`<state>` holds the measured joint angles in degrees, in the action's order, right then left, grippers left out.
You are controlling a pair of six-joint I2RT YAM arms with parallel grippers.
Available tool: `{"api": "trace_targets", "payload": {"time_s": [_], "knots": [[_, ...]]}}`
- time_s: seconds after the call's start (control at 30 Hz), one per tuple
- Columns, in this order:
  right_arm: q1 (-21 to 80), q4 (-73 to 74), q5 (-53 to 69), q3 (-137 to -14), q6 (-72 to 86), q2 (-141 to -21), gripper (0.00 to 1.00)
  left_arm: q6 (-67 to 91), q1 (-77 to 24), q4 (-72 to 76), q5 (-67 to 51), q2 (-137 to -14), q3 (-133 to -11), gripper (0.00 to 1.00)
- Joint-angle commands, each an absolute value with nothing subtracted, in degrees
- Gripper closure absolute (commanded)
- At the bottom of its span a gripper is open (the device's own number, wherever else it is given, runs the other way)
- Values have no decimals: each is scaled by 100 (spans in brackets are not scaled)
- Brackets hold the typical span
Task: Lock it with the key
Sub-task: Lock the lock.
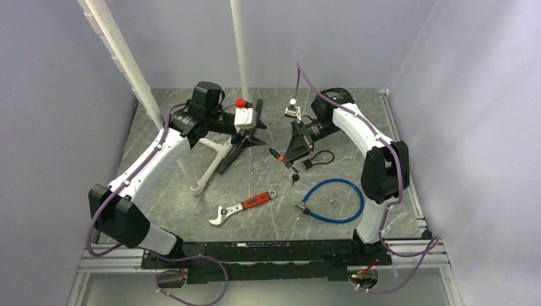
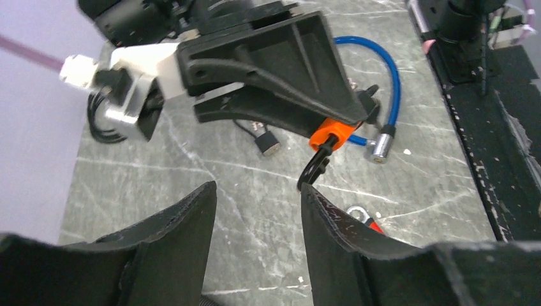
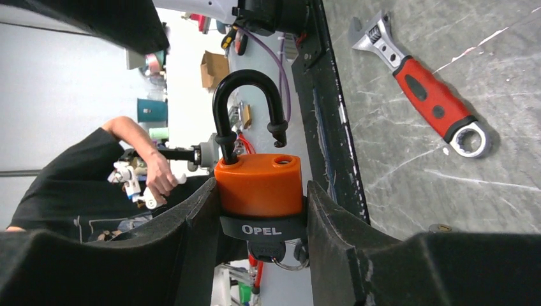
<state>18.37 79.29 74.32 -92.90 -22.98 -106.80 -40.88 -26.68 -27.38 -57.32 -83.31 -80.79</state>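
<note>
My right gripper (image 3: 263, 191) is shut on an orange padlock (image 3: 258, 180) with a black band marked OPEL. Its black shackle (image 3: 245, 105) is open, with the free leg lifted out of its hole. A black-headed key (image 3: 265, 250) with a ring sits in the bottom of the lock. In the top view the right gripper (image 1: 295, 148) holds the padlock (image 1: 281, 157) well above the table, shackle toward the left arm. My left gripper (image 1: 252, 137) is open and empty; in its wrist view its jaws (image 2: 258, 191) stand close before the shackle (image 2: 314, 171).
A small dark padlock (image 1: 308, 164) lies next to the right gripper. A blue cable lock (image 1: 332, 199) and a red-handled wrench (image 1: 242, 206) lie nearer the front. A white pipe frame (image 1: 210, 159) is by the left arm, and a white box with a red top is on that arm's wrist.
</note>
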Motion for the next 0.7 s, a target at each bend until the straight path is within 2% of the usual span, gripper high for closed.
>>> {"api": "trace_targets", "payload": {"time_s": [0.0,0.2,0.4,0.5,0.67], "knots": [[1898,8156,7895,-9280,-2538,-10341,100,-5187,-2916,-3697,-6271,-8462,-8391,42],[1945,7988,7885,-9269,-2386,-10253,100,-5824,-3264,-4328,-6161,-8487,-8354,36],[2080,8241,7815,-9316,-2699,-10206,100,-5766,-3455,-4139,-5921,-8537,-8263,46],[2117,8357,7792,-9341,-2833,-10203,100,-5825,-3553,-4097,-5729,-8569,-8266,57],[2114,8485,7812,-9431,-3003,-10163,100,-5745,-3611,-3958,-5582,-8560,-8219,92]]}}
